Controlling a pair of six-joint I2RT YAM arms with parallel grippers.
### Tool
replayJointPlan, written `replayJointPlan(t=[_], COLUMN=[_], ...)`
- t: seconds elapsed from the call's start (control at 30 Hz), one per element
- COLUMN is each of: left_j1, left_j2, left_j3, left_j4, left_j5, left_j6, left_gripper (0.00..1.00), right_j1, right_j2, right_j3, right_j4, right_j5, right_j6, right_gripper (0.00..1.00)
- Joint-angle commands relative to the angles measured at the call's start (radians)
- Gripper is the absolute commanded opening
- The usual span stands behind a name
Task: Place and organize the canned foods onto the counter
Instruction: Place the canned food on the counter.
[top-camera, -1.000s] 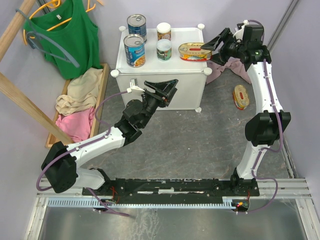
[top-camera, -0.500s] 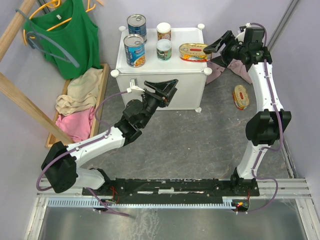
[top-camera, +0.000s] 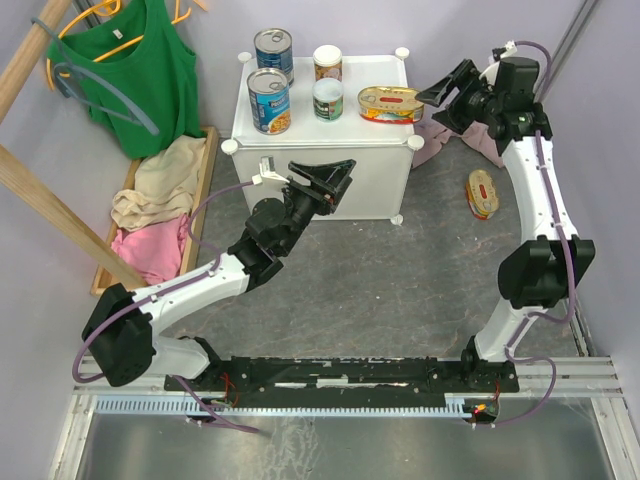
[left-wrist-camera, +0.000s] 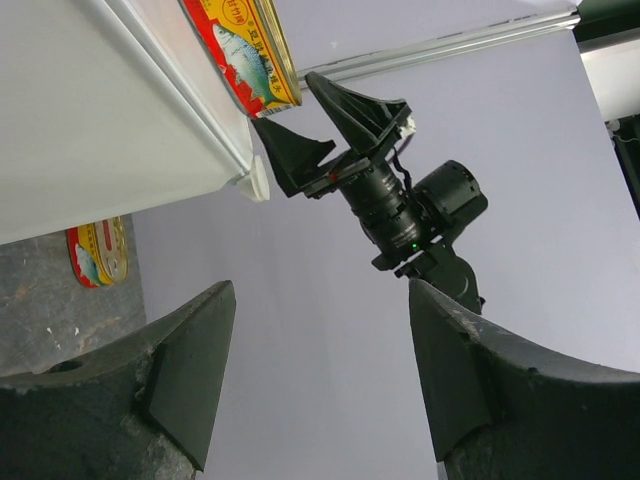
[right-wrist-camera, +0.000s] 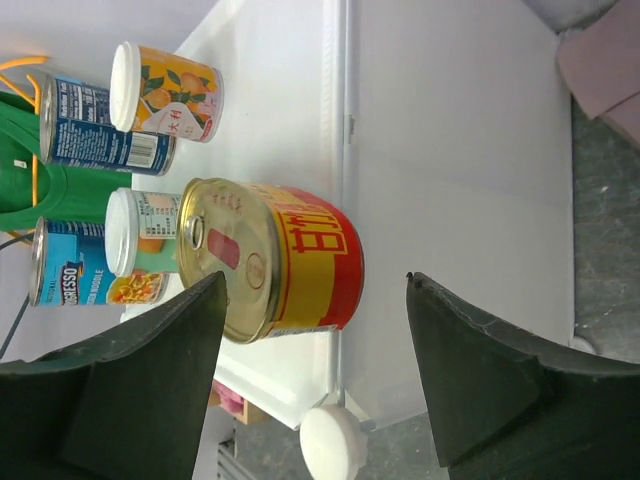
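Top external view shows one flat gold tin (top-camera: 388, 104) with a red label. It sits on top of the white counter (top-camera: 330, 170), close to the right edge. Left of it stand two small white-topped cans (top-camera: 327, 99), one behind the other. Further left stand two tall blue cans (top-camera: 269, 100), also one behind the other. All five sit flat on the counter top.

The second gold tin (top-camera: 482, 193) lies on the gray floor (top-camera: 400, 290). It is to the right of the counter and well apart from it.

The right gripper (top-camera: 440, 86) hangs just to the right of the gold tin, by the counter's right edge. Its two fingers are spread wide and nothing is in them. In the right wrist view, the tin stands out in front of the fingers (right-wrist-camera: 130, 390), past their tips. Whether one tip touches the tin is too hard to tell.

The left gripper (top-camera: 343, 185) is lower down, in front of the counter's front wall. It is well apart from all the cans. Its fingers are spread too, and they hold nothing.

A pink cloth (top-camera: 470, 135) lies on the floor beside the counter, under the right arm. On the left side, a wooden tray (top-camera: 207, 180) holds soft clothes (top-camera: 160, 190). A green top (top-camera: 140, 70) hangs above it.
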Motion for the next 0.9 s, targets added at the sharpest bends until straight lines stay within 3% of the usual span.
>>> replayJointPlan(t=[0.0,0.27,0.43,0.67,0.87], left_j1=[0.009,0.010,0.009,0.009,0.009], left_j2=[-0.039,-0.013,0.031,0.086,0.108], left_j3=[0.014,0.108,0.157,0.232,0.290], left_j4=[0.007,-0.109,-0.150,-0.201,-0.269], left_j5=[-0.002,0.027,0.051,0.064,0.042], left_j6=[0.075,0.213,0.259,0.329,0.420], left_gripper=[0.77,0.77,0.77,0.76,0.73], right_j1=[-0.005,-0.002,0.029,0.109,0.180], right_j2=[-0.099,-0.277,-0.351,-0.343,-0.314], right_j3=[-0.029,-0.207,-0.301,-0.271,-0.270], right_j4=[0.100,0.128,0.127,0.076,0.075], right_j5=[0.070,0.208,0.282,0.332,0.371], right_j6=[-0.047,-0.145,-0.198,-0.264,-0.288], right_gripper=[0.80,0.69,0.46,0.20,0.15])
